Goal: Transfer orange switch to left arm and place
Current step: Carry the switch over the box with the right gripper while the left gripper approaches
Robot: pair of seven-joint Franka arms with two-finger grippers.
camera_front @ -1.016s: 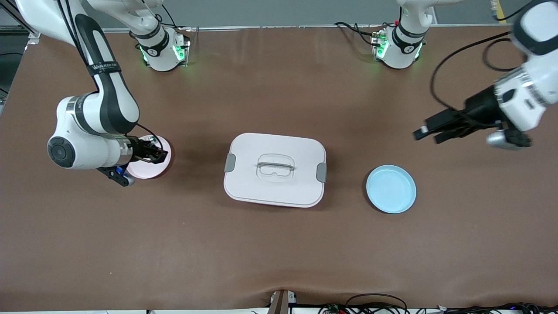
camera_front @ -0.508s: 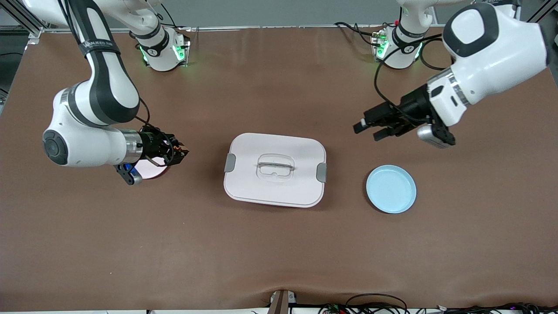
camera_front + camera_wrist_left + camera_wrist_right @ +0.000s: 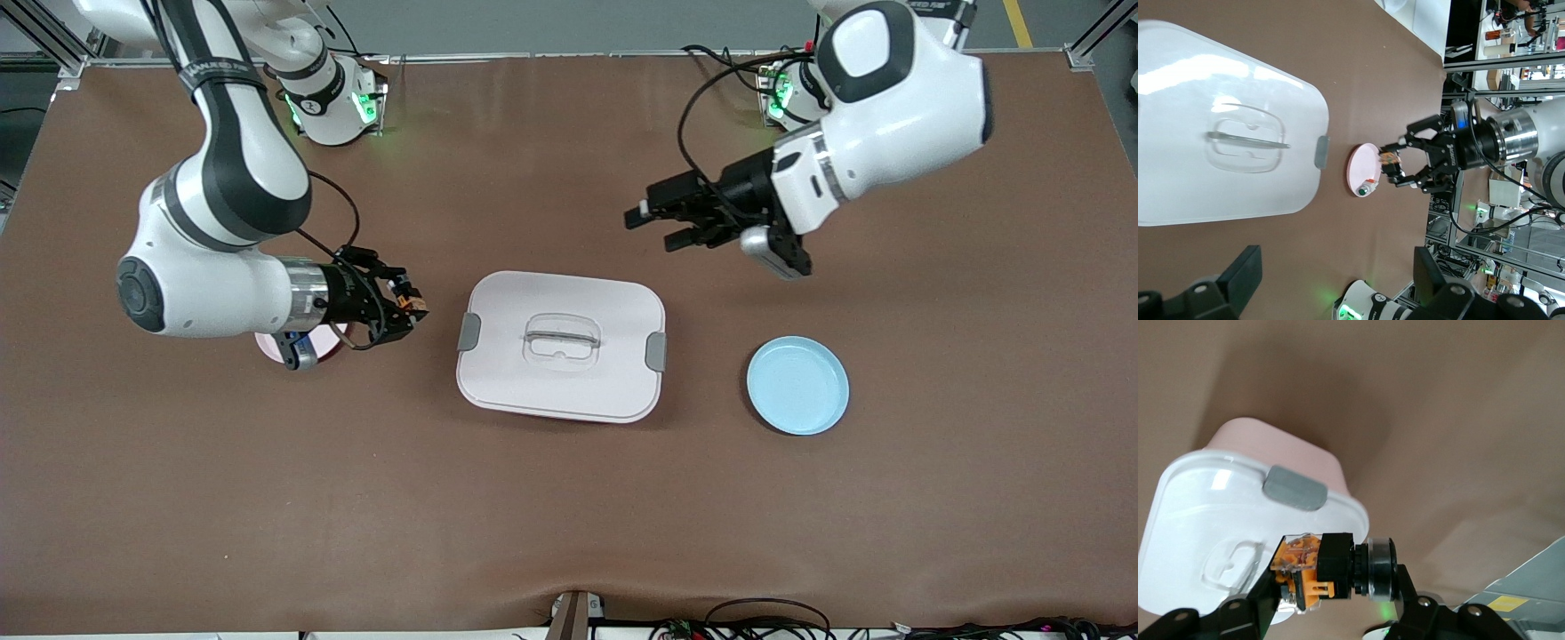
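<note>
The orange switch [image 3: 411, 305], a tiny black block with orange parts and a round black end, hangs in my right gripper [image 3: 404, 307], which is shut on it. In the right wrist view the switch [image 3: 1328, 568] sits crosswise between the fingers, just off the box's [image 3: 1218, 527] grey clip [image 3: 1295, 488]. The gripper is over the table between the pink plate [image 3: 269, 343] and the white box [image 3: 562, 345]. My left gripper [image 3: 656, 228] stands open and empty over bare table between the box and the left arm's base. The left wrist view shows the box [image 3: 1225, 133] and the held switch [image 3: 1389, 159].
A light blue plate [image 3: 797, 385] lies beside the box toward the left arm's end. On the pink plate [image 3: 1361, 167] lies a small whitish part with green and red bits [image 3: 1367, 189]. Cables run along the table's near edge.
My right gripper has carried the switch off the pink plate toward the box. My left arm has swung in from its end of the table toward the box, gripper still open.
</note>
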